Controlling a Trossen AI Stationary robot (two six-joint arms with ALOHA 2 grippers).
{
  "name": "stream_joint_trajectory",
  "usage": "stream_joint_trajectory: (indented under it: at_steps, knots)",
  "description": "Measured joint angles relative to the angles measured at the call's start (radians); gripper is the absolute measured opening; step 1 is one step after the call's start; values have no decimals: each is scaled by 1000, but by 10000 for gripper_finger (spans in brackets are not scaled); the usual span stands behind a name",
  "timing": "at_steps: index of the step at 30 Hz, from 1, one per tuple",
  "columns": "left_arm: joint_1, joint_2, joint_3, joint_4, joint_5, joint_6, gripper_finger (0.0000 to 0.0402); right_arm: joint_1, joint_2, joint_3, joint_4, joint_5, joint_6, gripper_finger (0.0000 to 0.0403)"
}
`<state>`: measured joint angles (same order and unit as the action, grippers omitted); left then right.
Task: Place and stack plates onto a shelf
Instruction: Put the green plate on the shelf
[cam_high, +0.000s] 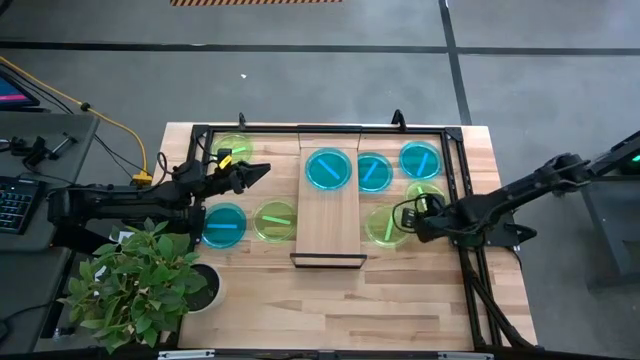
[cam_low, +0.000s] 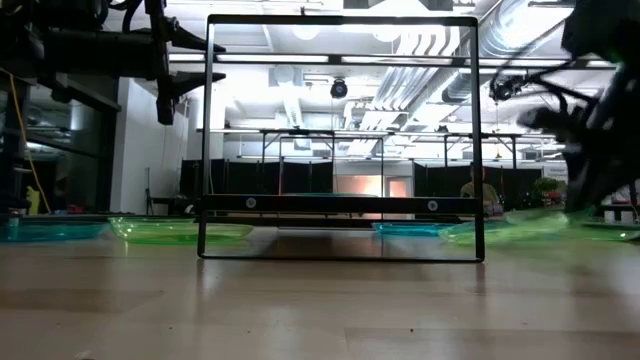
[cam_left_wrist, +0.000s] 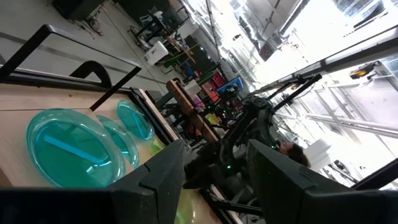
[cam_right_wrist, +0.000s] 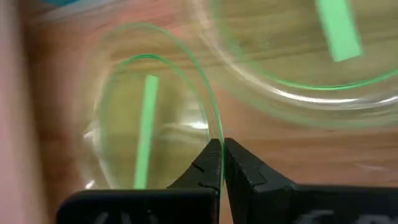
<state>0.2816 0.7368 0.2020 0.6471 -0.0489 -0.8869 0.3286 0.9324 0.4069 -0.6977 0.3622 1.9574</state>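
The shelf lies mid-table with one cyan plate on its far half. Left of it lie a cyan plate and two lime plates. Right of it lie two cyan plates and two lime plates. My right gripper is shut on the nearer right-hand lime plate. My left gripper hangs open above the table, left of the shelf, touching nothing; its left wrist view faces the shelf's cyan plate. My right gripper pinches the lime plate's thin rim between its two fingertips, on the plate's right-hand side. The fingers come from the table's right, slanting down. In the low view the plate tilts, its gripper side raised and its far side low by the table.
A potted plant stands at the near left corner under the left arm. A black rail frame borders the work area. The shelf's black metal frame stands upright in the low view. Bare wood lies near the front edge.
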Motion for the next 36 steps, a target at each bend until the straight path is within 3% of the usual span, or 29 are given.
stream_joint_trajectory:
  at_steps: [6, 13, 18, 22, 27, 36]
  knots:
    - [0, 0, 0, -1, 0, 0, 165, 0, -122, 46, -40, -7, -117, 0]
    - [0, 0, 0, -1, 0, 0, 165, 0, -200, 148, -209, -24, -212, 0]
    - [0, 0, 0, -1, 0, 0, 165, -2, -207, 206, -193, 41, -264, 0]
    - [0, 0, 0, -1, 0, 0, 165, -7, -157, 189, -53, 95, -265, 0]
    - [0, 0, 0, 2, -2, -6, 165, -30, -1, 180, 174, 134, -309, 0]
    - [0, 0, 0, 15, -36, -45, 165, -121, 305, 180, 617, 76, -451, 0]
